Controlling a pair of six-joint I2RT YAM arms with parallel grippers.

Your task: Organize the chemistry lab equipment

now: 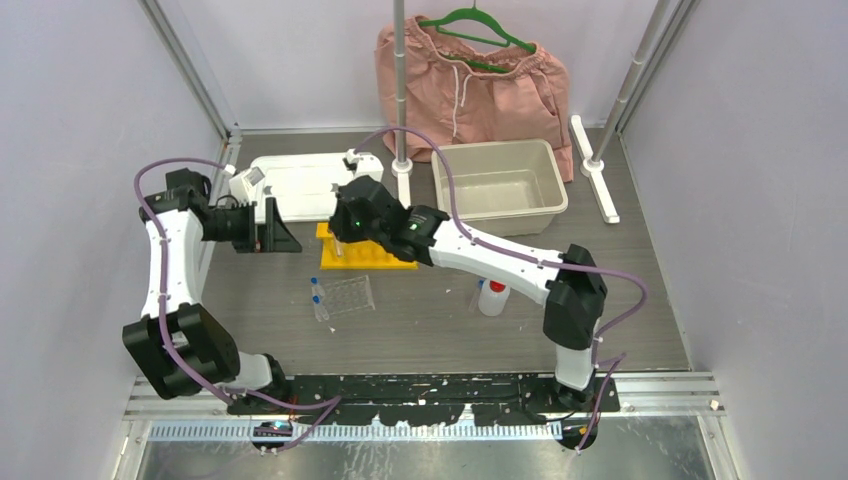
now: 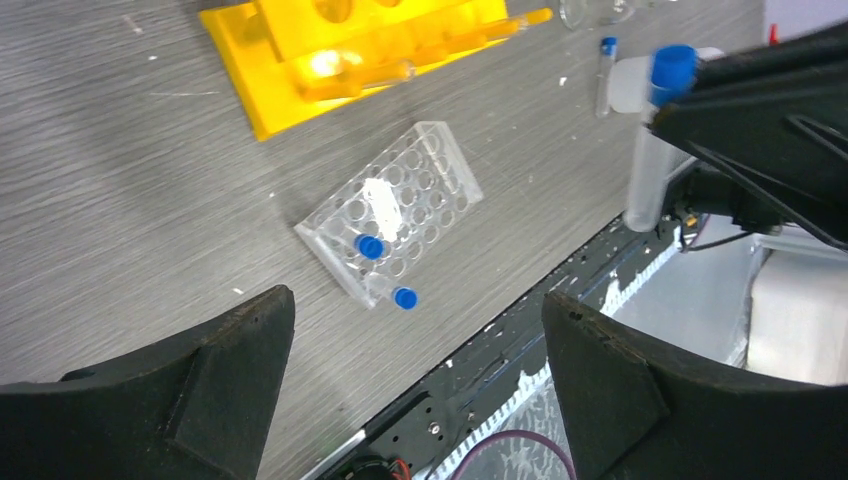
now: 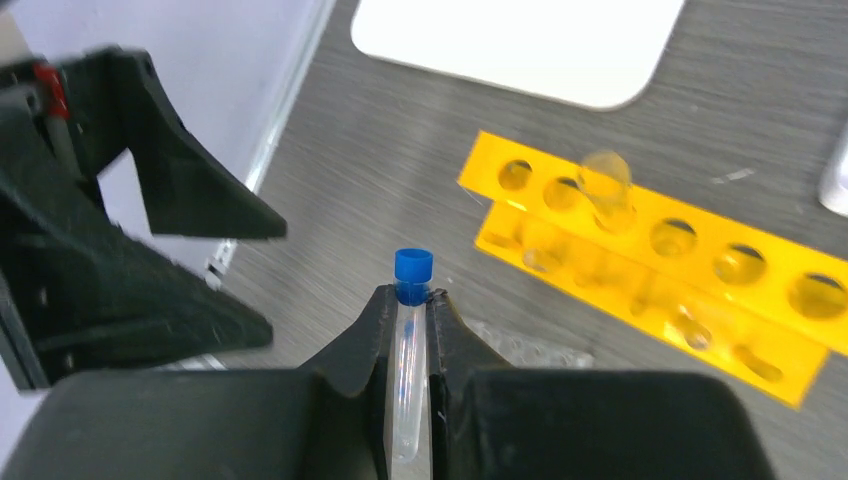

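My right gripper (image 3: 411, 297) is shut on a small clear blue-capped tube (image 3: 412, 270) and holds it upright above the left end of the yellow holed rack (image 3: 650, 270); one clear tube (image 3: 605, 182) stands in the rack. In the top view the right gripper (image 1: 342, 232) hangs over the rack (image 1: 385, 258). My left gripper (image 1: 280, 236) is open and empty, just left of the rack. The clear plastic tray (image 2: 395, 205) lies below the rack, with two blue-capped tubes (image 2: 371, 246) at its edge. The white squeeze bottle with red nozzle (image 1: 492, 297) stands to the right.
A beige bin (image 1: 500, 185) and a white flat board (image 1: 300, 185) sit at the back. Pink shorts on a green hanger (image 1: 470, 85) hang behind a metal pole (image 1: 400, 90). Another blue-capped tube (image 2: 604, 70) lies near the bottle.
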